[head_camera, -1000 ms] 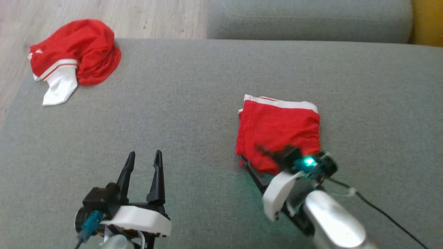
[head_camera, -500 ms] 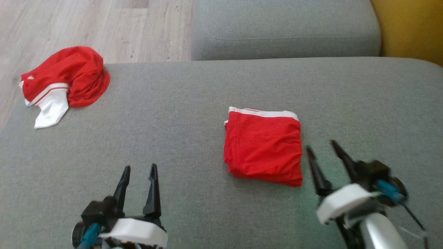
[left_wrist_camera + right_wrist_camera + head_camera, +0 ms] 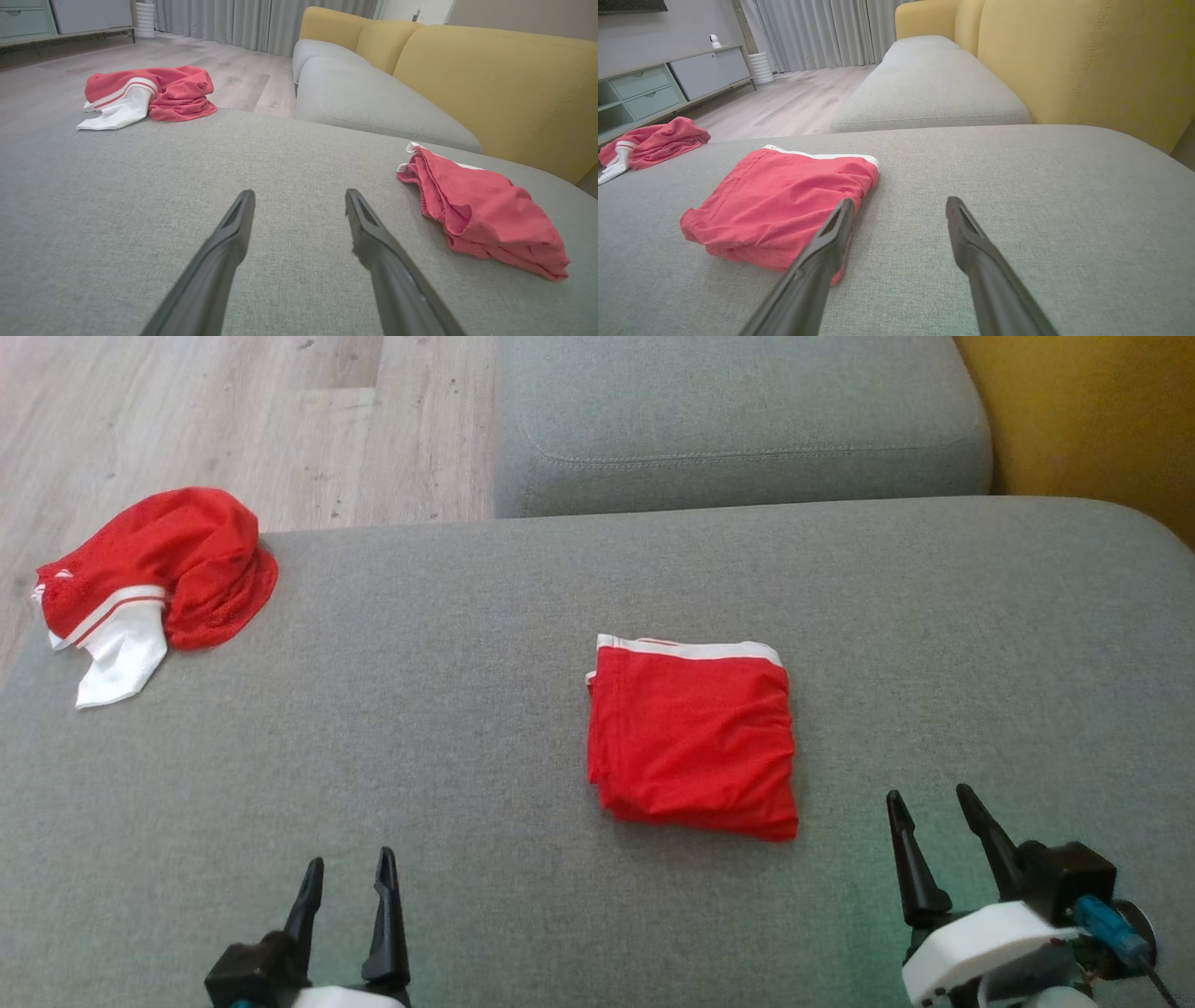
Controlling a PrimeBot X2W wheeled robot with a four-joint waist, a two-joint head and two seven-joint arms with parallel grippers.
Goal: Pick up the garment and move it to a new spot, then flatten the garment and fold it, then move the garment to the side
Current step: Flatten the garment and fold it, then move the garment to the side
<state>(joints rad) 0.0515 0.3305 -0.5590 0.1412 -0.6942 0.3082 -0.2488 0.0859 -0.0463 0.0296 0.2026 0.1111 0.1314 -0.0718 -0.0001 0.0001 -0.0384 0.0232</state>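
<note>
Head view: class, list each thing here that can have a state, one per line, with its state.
Folded garment: folded into a neat rectangle, lying free.
Crumpled garment: bunched in a heap, not folded.
Left hand: open, empty.
Right hand: open, empty.

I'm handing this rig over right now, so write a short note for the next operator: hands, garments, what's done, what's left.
Left hand: open, empty, over the grey cushion.
Right hand: open, empty, near right of the folded red shorts, not touching them.
Done: shorts folded, lying free mid-cushion.
Left: perhaps shifting them further aside; the crumpled red garment at the far left corner lies unfolded.
</note>
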